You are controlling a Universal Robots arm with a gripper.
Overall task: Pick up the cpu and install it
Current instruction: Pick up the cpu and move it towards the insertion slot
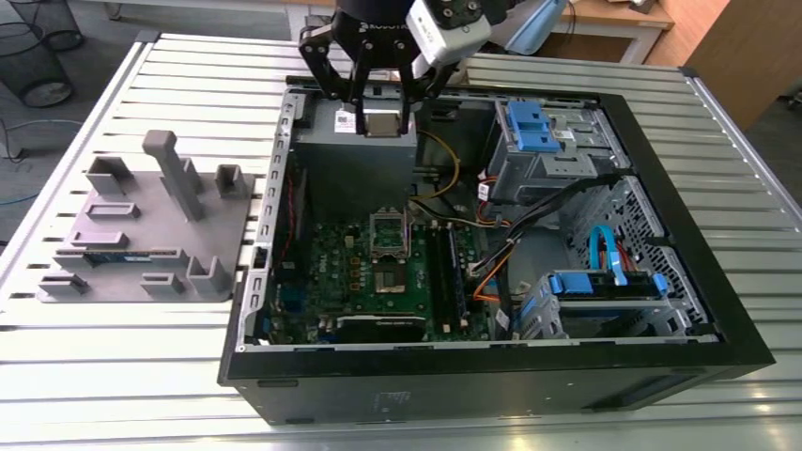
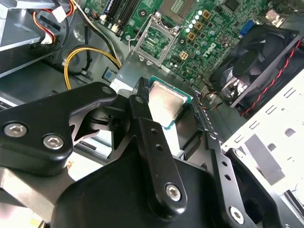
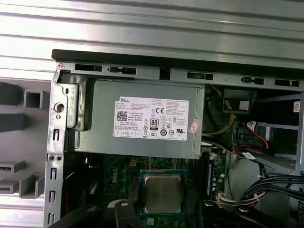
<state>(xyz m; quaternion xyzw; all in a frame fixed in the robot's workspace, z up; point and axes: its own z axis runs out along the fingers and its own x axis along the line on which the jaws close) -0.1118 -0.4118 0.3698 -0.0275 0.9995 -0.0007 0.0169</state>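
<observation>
Above the big grey metal power-supply box (image 3: 99,118) in the open black computer case (image 1: 501,376), your black 2-fingered tool (image 1: 379,116) pinches the small square silver-topped cpu (image 3: 162,192) by opposite edges. It is held flat, probably for level seating. The open socket (image 1: 387,233) on the green motherboard (image 1: 338,272) sits apart, unfilled.
</observation>
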